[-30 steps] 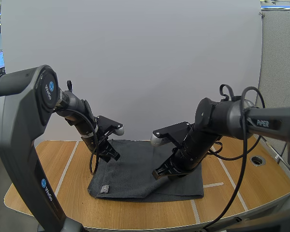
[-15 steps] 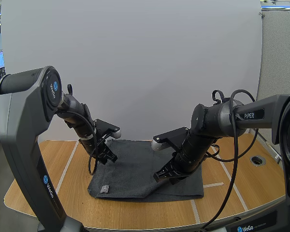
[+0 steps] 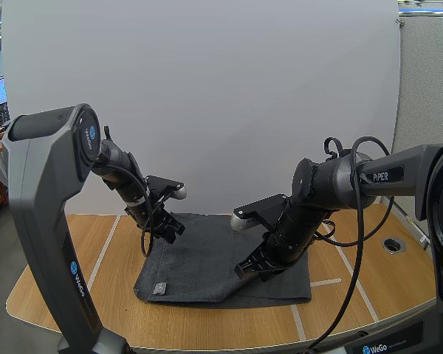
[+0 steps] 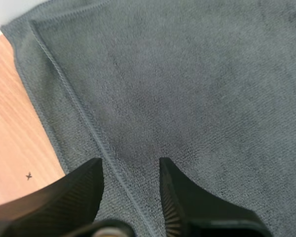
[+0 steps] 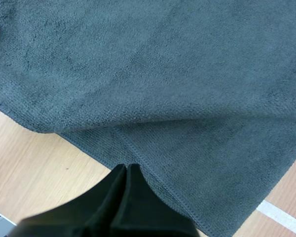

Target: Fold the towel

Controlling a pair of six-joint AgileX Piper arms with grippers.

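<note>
A dark grey towel [image 3: 221, 258] lies folded on the wooden table [image 3: 81, 280], its upper layer ending short of the front right corner. A small white tag [image 3: 160, 288] sits at its front left corner. My left gripper [image 3: 170, 227] hovers over the towel's back left part. In the left wrist view its fingers [image 4: 130, 163] stand apart, open, nothing between them, above the towel [image 4: 187, 89] near its hemmed edge. My right gripper [image 3: 244, 271] is low over the towel's front middle. Its fingers [image 5: 126, 168] lie together as one wedge, shut, just above the lower layer of the towel [image 5: 138, 74].
White tape lines [image 3: 326, 282] run across the table. A round cable hole [image 3: 393, 244] sits at the far right. Bare wood [image 5: 29, 173] shows in front of the towel and at its left side [image 4: 10, 138].
My left gripper has opened and risen slightly toward the towel's back left. The right arm lowered a little a second ago and has since stayed still, shut.
</note>
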